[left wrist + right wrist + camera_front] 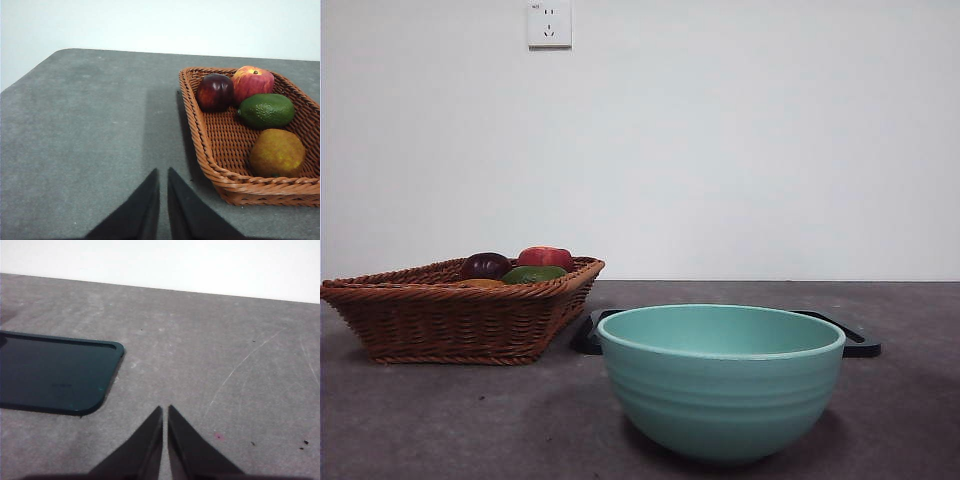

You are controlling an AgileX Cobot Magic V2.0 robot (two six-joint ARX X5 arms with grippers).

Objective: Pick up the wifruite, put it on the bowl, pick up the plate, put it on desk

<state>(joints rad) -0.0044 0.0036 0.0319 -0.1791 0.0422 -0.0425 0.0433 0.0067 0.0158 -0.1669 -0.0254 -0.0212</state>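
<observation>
Dull brown-orange oval wifruite (277, 153) lay in woven wicker basket (210, 150), apart from left gripper (163, 192); both grippers' jaws closed, empty, incl. right gripper (165, 427).

Four fruits are sitting in one woven basket (220, 165), beside the left gripper's (163, 175) closed fingertips: one wifruite (277, 153), one green avocado-like fruit (266, 110), one red apple-like fruit (252, 83) and one dark purple round fruit (214, 92). One mint-green bowl (721, 381) is standing on the single desk (440, 420). One dark flat plate (55, 372) is lying off to the side of the right gripper's (165, 412) closed fingertips. Two grippers are showing, each with two black jaws. One wall socket (549, 23) is showing on the wall.
</observation>
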